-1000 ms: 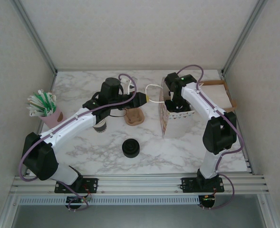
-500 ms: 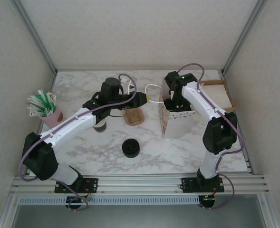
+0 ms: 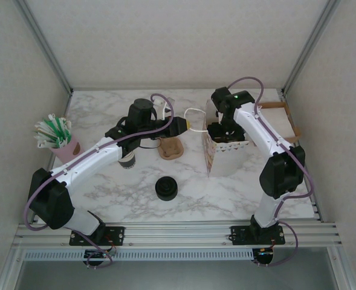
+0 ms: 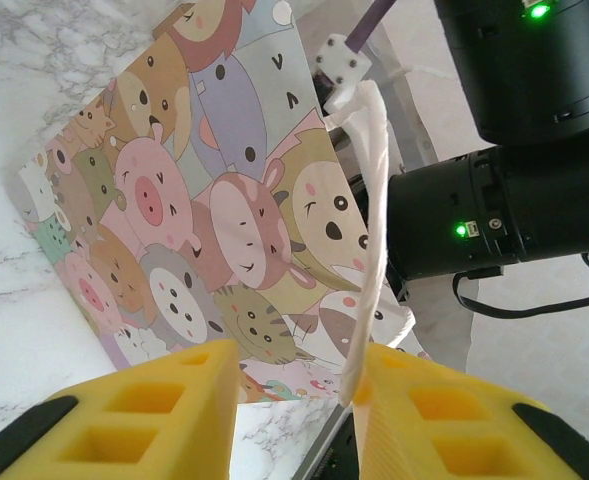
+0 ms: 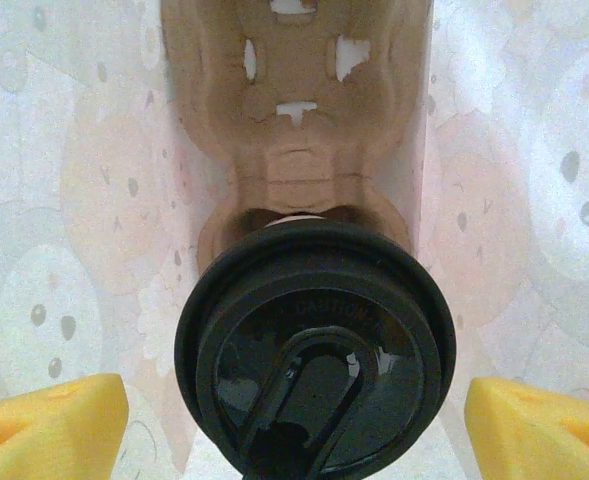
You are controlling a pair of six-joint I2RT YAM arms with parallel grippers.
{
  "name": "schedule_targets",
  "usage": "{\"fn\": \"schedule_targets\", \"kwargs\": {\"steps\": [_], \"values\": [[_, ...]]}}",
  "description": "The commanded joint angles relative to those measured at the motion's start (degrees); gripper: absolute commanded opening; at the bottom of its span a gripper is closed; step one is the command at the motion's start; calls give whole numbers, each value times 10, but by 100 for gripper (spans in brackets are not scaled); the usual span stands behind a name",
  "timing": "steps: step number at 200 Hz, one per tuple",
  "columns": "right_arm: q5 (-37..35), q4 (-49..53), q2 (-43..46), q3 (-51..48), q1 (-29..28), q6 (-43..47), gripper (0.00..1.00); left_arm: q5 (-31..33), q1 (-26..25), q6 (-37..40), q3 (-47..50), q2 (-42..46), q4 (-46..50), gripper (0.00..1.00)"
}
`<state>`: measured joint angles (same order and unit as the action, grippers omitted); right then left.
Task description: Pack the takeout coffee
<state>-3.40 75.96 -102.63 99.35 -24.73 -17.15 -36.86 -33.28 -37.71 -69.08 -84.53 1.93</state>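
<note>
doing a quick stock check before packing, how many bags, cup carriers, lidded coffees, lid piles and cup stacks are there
cartoon-animal paper bag: 1
cardboard cup carrier: 2, one inside the bag
lidded coffee cup: 1
pile of black lids: 1
stack of cups: 1
total: 6

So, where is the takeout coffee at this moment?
In the right wrist view the takeout coffee sits inside the cartoon bag, at the near end of the brown carrier, between the open right fingers; the bag stands right of middle on the table.
</note>
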Motion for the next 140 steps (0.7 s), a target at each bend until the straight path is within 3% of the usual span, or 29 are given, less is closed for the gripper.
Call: {"fn": "schedule_targets", "kwargs": {"steps": [1, 140], "values": [[-11, 22, 20, 15, 1, -2, 88, -3, 2, -7, -11, -4, -19, 35], [-13, 30, 46, 27, 1, -5, 92, -4, 1, -10, -13, -6, -20, 37]]}}
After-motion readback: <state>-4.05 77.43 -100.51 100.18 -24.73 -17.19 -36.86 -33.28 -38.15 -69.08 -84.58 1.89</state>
